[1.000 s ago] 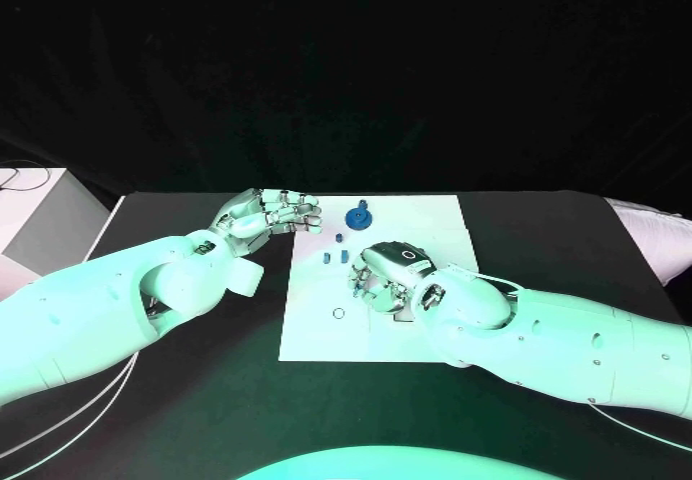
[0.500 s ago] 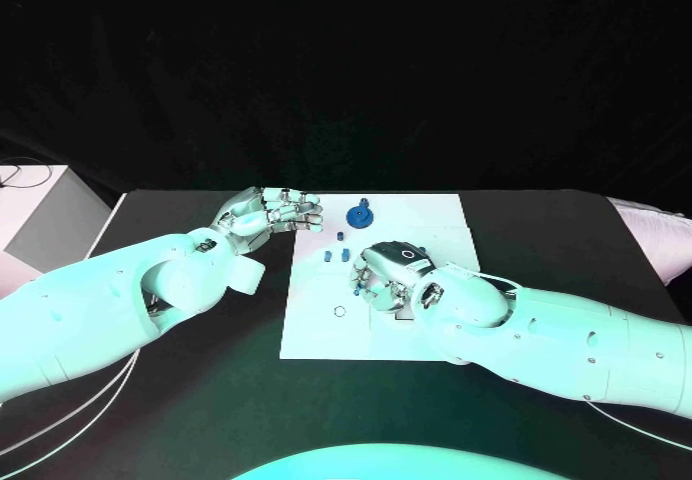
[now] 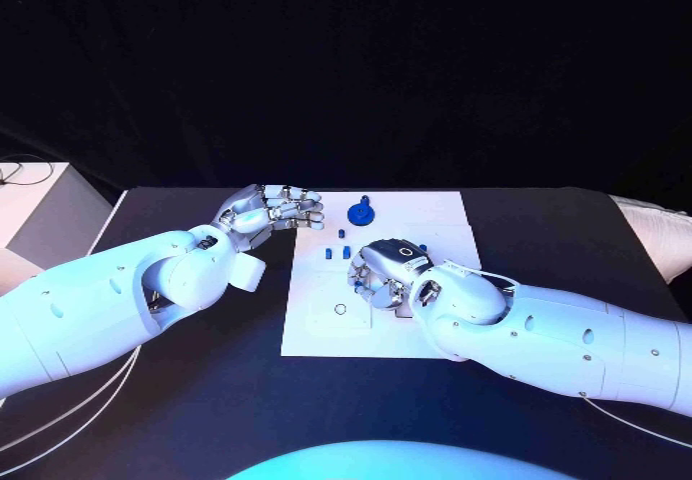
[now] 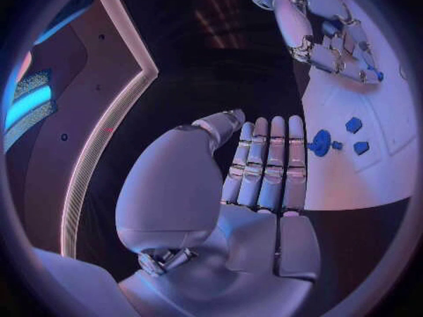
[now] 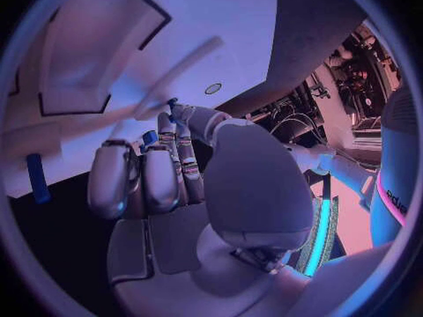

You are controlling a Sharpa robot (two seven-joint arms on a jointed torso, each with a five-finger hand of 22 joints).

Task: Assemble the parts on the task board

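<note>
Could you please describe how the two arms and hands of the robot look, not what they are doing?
Both arms have smooth, rounded white shells. The left arm has thin pale cables hanging below it. The right arm shows small dark dots on its shell. The left hand and right hand are silver metal with segmented fingers.

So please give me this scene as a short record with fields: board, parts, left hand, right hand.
board: white task board in the middle of the black table
parts: round blue part near the far edge; small blue pieces nearer the middle
left hand: left hand at the board's left edge, fingers together, holding nothing seen
right hand: right hand over the board, pinching a small blue part
</note>
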